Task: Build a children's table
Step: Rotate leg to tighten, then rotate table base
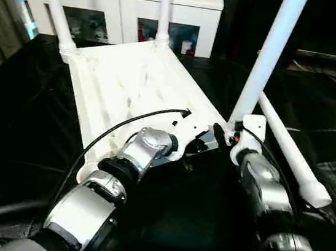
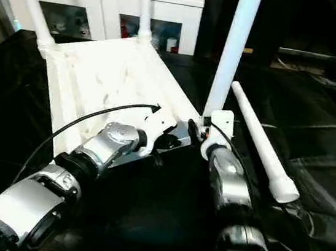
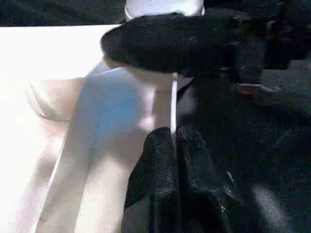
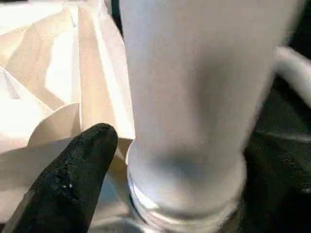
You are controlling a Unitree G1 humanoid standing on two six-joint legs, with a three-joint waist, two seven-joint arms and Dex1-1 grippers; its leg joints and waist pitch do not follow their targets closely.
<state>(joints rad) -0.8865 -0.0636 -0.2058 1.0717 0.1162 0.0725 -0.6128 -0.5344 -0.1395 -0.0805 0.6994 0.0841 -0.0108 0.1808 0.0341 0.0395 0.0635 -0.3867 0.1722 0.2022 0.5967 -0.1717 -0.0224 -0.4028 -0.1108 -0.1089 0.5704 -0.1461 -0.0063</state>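
Table top: the small white ribbed plastic children's table top (image 1: 129, 89) lies upside down on the black-sheeted tabletop (image 1: 17, 143), running from the middle toward 11 o'clock.
Fitted legs: three long white tube legs stand upright in round corner sockets, one at 10 o'clock (image 1: 54, 8), one at 12 o'clock (image 1: 164, 10), one at the near corner toward 1 o'clock (image 1: 266, 58).
Loose leg: a fourth white tube leg with a flared end (image 1: 291, 154) lies flat on the sheet at 3 o'clock, just beside the near corner.
Left gripper: the left gripper (image 3: 176, 145) has its two black fingers pressed together, pinching the top's thin rim, tips at the top's near edge.
Right gripper: the right gripper (image 1: 236, 134) sits at the foot of the near upright leg; one black finger (image 4: 73, 170) lies beside the leg's base; how wide it stands I cannot tell.
Background: a white cabinet with glass doors (image 1: 118, 7) stands at 12 o'clock.
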